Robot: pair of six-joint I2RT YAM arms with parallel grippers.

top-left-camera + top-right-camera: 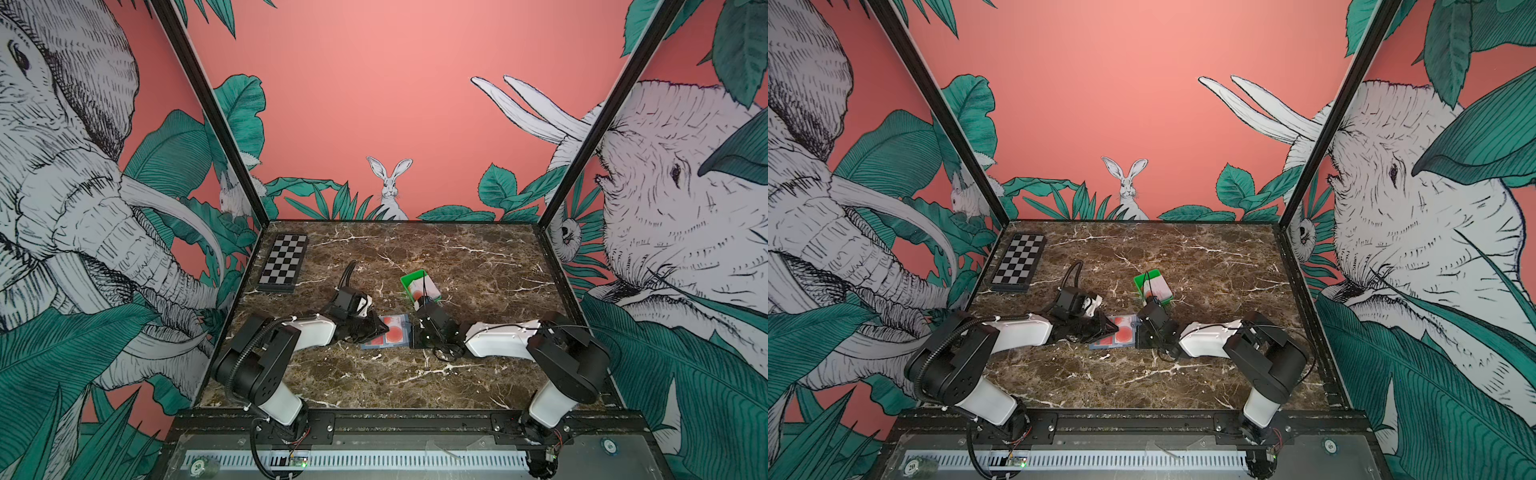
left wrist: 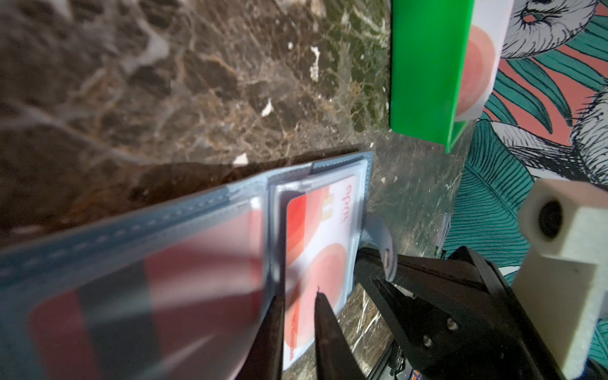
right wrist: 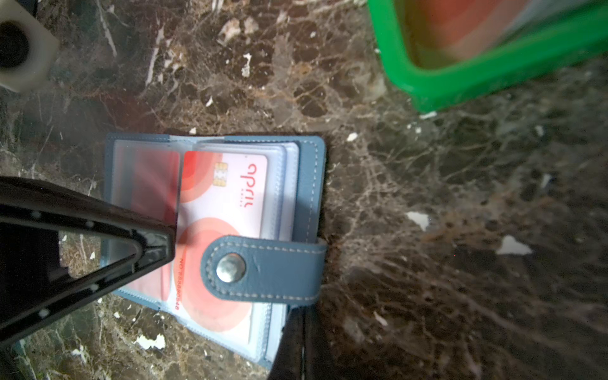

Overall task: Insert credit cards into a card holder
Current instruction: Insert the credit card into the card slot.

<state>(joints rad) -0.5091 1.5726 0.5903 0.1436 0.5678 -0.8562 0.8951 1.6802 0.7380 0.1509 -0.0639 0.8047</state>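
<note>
In both top views the card holder [image 1: 395,333] [image 1: 1125,334] lies open on the marble table [image 1: 478,266], near the middle and between the two arms. The left gripper [image 1: 384,327] meets one side of it and the right gripper [image 1: 415,336] the opposite side. Just behind the holder stands the green tray [image 1: 409,279], with more credit cards [image 1: 428,286] leaning inside. A checkerboard [image 1: 283,264] sits well apart at the far left corner.

In the left wrist view, the left gripper [image 2: 298,294] has its jaws a narrow slit apart. They are set at the edge of a tilted-up clear sleeve [image 2: 164,279], which carries one of the credit cards with its red, dark-striped side showing (I cannot tell whether the jaws actually pinch that sleeve). Between the fingers a pale card with a red circle shows, sleeved in the holder. The curled snap tab [image 2: 381,237] lies against the right gripper's black tip.

In the right wrist view, the right gripper [image 3: 301,322] is closed, its fingers together at the holder's outer edge just below the snap tab [image 3: 263,266]. The tab folds over the face-up card [image 3: 227,194]. Whether the fingers nip the cover is hidden. The left gripper's tip touches the sleeve edge by the spine.
</note>
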